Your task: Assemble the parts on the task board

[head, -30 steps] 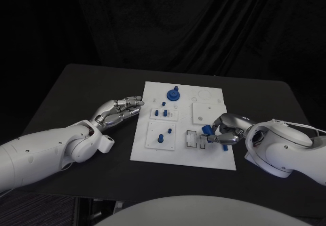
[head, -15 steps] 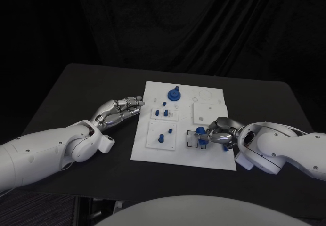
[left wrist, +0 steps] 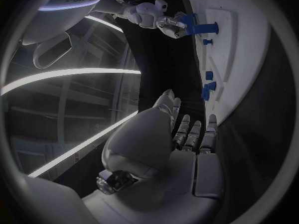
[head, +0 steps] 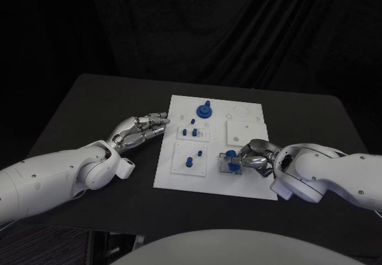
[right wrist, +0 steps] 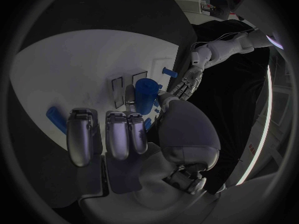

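We see a black table (head: 95, 105) under everything and a dark curtain (head: 239, 38) hanging behind it.

The board's (head: 213, 185) near strip is left bare. Its slotted middle is blocked by the right hand (head: 253, 159); the table (head: 88, 105) beside it is occupied by the left hand (head: 142, 130).
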Robot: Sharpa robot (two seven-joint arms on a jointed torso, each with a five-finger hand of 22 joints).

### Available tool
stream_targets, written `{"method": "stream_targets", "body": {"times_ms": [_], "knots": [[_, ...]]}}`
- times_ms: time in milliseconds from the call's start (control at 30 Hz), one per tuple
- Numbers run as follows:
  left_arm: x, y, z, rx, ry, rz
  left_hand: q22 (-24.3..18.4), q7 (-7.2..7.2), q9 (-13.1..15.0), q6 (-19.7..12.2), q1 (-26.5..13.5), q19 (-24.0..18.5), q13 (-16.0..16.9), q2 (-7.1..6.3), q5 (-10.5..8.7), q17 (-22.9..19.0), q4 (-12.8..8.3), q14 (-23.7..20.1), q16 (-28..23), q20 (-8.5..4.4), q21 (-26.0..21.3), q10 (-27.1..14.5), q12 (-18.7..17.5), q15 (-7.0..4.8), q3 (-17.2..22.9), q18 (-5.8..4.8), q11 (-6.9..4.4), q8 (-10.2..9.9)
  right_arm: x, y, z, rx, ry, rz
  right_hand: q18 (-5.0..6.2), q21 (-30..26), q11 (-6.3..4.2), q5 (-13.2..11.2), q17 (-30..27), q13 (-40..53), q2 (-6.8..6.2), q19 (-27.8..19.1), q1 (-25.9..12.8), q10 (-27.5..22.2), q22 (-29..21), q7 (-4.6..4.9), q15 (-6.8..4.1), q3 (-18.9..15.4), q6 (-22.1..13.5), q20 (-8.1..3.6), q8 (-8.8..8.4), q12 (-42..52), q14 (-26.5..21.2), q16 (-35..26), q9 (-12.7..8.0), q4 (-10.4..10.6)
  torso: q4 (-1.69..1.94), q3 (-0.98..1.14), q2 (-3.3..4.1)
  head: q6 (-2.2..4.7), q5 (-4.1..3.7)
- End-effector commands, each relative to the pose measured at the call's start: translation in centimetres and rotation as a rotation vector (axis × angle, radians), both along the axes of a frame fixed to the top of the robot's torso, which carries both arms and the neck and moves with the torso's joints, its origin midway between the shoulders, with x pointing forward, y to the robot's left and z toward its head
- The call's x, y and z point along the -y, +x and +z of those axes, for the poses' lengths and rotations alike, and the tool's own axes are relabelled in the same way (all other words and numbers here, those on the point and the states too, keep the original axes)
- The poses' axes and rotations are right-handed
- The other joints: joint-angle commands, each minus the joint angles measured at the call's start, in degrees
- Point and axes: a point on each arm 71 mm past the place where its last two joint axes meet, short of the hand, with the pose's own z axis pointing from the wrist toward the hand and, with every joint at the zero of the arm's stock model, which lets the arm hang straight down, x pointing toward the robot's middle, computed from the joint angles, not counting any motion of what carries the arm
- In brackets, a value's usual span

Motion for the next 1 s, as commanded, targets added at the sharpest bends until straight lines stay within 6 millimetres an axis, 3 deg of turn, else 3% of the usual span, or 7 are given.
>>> {"method": "stream_targets", "body": {"times_ms": [33,533,1000], "knots": [[0.23,-0.15,0.68,0.074,-0.072,-0.022,-0.1,0.16,0.0,0.2,-0.1,-0.1,0.0,0.53,0.28,0.1,0.0,0.1,0.4,0.37,0.2,0.1,-0.1,0.33,0.4,0.93,0.5,0.2,-0.08,-0.25,-0.44,-0.051,-0.018,0.009,0.31,-0.3,0.65,0.3,11.6,15.1,0.66,3.8,-0.2,6.0,13.5,0.16,0.53,-1.0,-0.6,0.57,-0.35,0.1,5.4,-0.4,-0.1,0.5,0.0,-0.02,0.0,-0.01,0.04],[0.22,-0.13,0.59,0.07,-0.07,-0.022,-0.1,0.21,0.0,0.2,-0.1,-0.1,0.0,0.52,0.29,0.1,0.0,0.2,0.4,0.39,0.2,0.1,-0.1,0.46,0.4,0.93,0.49,0.2,-0.23,-0.18,-0.8,-0.073,-0.032,0.02,0.53,-1.1,0.96,0.4,10.8,15.1,0.83,3.4,-3.3,6.0,13.2,0.45,0.82,-4.6,-1.1,0.93,-1.1,0.1,5.2,-0.7,-0.1,3.0,-0.01,0.03,-0.09,-0.01,0.3],[0.19,-0.23,0.35,0.063,-0.07,-0.023,-0.2,0.26,0.0,0.2,-0.1,-0.1,0.0,0.54,0.28,0.1,0.0,0.3,0.5,0.46,0.2,0.1,-0.1,0.73,0.4,0.88,0.46,0.2,-0.35,0.06,-0.69,-0.039,-0.008,0.014,0.63,-1.5,1.15,0.3,10.5,15.1,3.67,3.3,-10.5,6.0,13.0,0.65,0.98,-9.7,-1.6,1.11,-1.72,0.1,5.1,-0.9,0.1,3.4,-0.08,0.08,-0.14,-0.01,0.6]]}}
